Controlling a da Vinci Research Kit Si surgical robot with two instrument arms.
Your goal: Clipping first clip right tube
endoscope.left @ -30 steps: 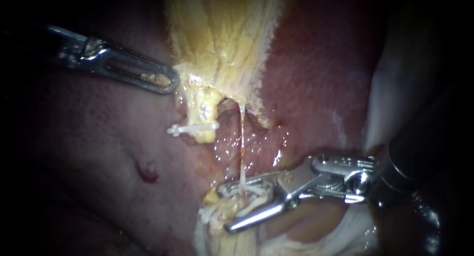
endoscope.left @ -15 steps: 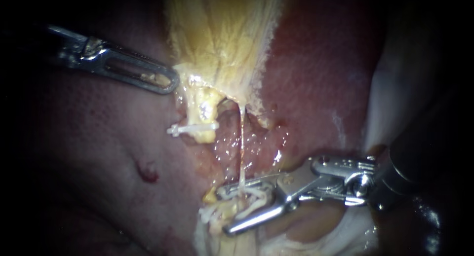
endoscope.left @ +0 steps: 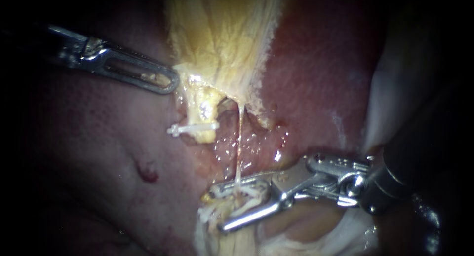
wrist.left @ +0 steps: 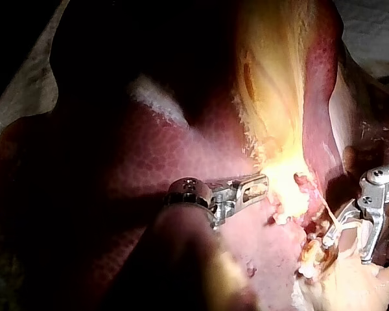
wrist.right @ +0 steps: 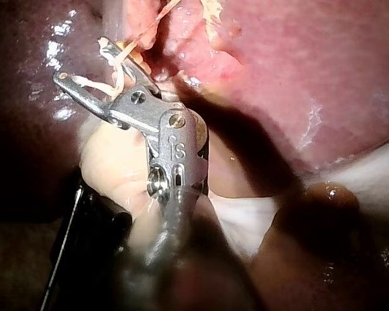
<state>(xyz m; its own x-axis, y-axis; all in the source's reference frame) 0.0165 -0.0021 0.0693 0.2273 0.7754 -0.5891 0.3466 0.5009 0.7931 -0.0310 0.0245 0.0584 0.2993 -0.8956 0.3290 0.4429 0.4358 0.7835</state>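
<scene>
Right tube looks thread-thin, soft, taut — easily torn. Right instrument has its jaws wide open astride the tube's lower end — gripping nothing.

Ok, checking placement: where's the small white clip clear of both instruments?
Endoscope view, left of centre: the small white clip crosses yellowish tissue below my left instrument, under the yellow gallbladder.
</scene>
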